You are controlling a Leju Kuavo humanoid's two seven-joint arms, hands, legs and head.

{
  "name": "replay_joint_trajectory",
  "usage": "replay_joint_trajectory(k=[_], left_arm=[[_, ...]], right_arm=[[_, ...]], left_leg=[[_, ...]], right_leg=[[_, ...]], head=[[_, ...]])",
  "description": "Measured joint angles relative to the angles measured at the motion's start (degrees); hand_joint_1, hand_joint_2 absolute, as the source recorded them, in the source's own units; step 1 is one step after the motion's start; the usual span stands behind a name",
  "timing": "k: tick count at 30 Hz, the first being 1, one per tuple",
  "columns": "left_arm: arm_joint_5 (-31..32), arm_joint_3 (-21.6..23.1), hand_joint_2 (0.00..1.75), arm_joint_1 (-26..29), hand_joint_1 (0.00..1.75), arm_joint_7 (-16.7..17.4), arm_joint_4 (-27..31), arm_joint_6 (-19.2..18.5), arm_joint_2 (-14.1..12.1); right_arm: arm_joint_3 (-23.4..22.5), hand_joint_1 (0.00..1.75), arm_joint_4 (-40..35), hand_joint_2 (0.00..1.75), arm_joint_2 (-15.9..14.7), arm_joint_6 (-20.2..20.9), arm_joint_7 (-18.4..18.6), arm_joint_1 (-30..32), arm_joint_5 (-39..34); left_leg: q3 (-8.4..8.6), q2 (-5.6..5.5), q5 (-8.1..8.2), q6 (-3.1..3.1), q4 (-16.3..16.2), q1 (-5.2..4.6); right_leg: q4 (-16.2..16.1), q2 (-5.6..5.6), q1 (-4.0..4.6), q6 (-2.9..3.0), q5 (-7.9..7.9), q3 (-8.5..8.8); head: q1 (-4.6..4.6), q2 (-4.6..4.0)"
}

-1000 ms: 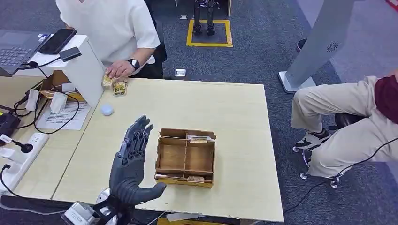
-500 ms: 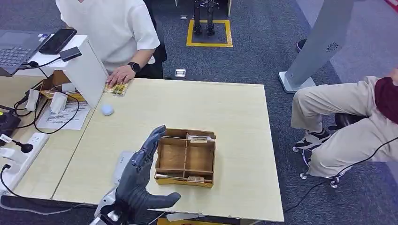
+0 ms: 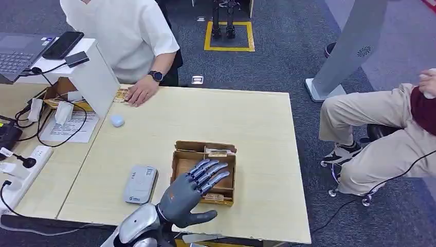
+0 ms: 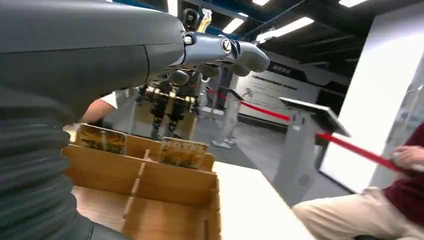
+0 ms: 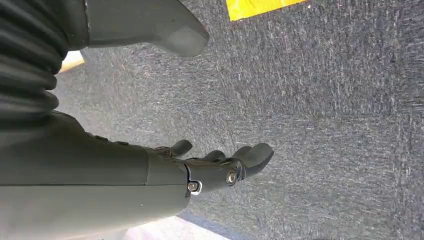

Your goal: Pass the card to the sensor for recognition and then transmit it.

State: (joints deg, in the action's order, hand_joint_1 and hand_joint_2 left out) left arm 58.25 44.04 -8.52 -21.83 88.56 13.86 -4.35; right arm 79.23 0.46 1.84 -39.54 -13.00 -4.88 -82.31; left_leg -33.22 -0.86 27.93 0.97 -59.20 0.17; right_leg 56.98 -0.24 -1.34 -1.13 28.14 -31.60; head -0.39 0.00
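Low in the frame, the left hand [image 3: 194,186] hovers spread and empty over the wooden box [image 3: 229,177]. The cards [image 3: 218,152] stand upright inside, likely thin, light and slick; best pinched by the top edge.

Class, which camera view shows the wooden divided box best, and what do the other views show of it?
The head view: the wooden divided box appears from above, compartments visible, the left hand over its near part. The left wrist view shows its walls, dividers and upright cards close up. The right wrist view looks at carpet.
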Motion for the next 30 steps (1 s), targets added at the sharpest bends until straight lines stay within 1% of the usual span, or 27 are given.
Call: replay_joint_trajectory(k=[4, 7, 8, 17, 30], left_arm=[[5.8, 0.8, 1.75, -0.9, 0.00, 4.5, -1.7, 1.5, -0.3], [11.3, 1.2, 1.75, -1.4, 0.00, 8.3, -2.9, 2.4, -0.6], [12.0, 1.4, 1.75, -1.6, 0.00, 9.0, -3.2, 2.6, -0.8], [14.8, 2.1, 1.75, -2.5, 0.00, 11.6, -5.7, 3.7, -1.5], [17.9, 3.0, 1.75, -3.0, 0.00, 14.7, -6.8, 4.1, -2.4]], right_arm=[[0.0, 0.00, 0.0, 1.75, 0.0, 0.0, 0.3, 0.0, 0.0], [0.0, 0.00, 0.0, 1.75, 0.0, 0.0, 0.7, 0.0, -0.1], [0.0, 0.00, 0.0, 1.75, 0.0, 0.0, 0.7, 0.0, -0.2], [0.0, 0.00, 0.0, 1.75, 0.0, 0.0, 0.8, 0.0, -0.3], [0.3, 0.00, 0.0, 1.75, 0.0, 0.0, 0.6, 0.0, -0.7]], left_leg=[[0.00, 0.00, 0.00, 0.00, 0.0, 0.00], [0.00, 0.00, 0.00, 0.00, 0.0, 0.00], [0.00, 0.00, 0.00, 0.00, 0.0, 0.00], [0.00, 0.00, 0.00, 0.00, 0.0, 0.00], [0.00, 0.00, 0.00, 0.00, 0.0, 0.00]], right_leg=[[0.0, 0.00, 0.00, 0.00, 0.00, 0.01], [0.0, 0.00, 0.00, 0.00, 0.00, 0.00], [0.0, 0.00, 0.00, 0.00, 0.00, 0.01], [0.0, 0.00, 0.00, 0.00, 0.00, 0.00], [0.0, 0.01, 0.00, 0.00, 0.00, 0.00]], head=[[0.02, 0.00], [0.00, 0.00], [0.02, 0.02], [0.02, 0.00], [0.00, 0.00]])
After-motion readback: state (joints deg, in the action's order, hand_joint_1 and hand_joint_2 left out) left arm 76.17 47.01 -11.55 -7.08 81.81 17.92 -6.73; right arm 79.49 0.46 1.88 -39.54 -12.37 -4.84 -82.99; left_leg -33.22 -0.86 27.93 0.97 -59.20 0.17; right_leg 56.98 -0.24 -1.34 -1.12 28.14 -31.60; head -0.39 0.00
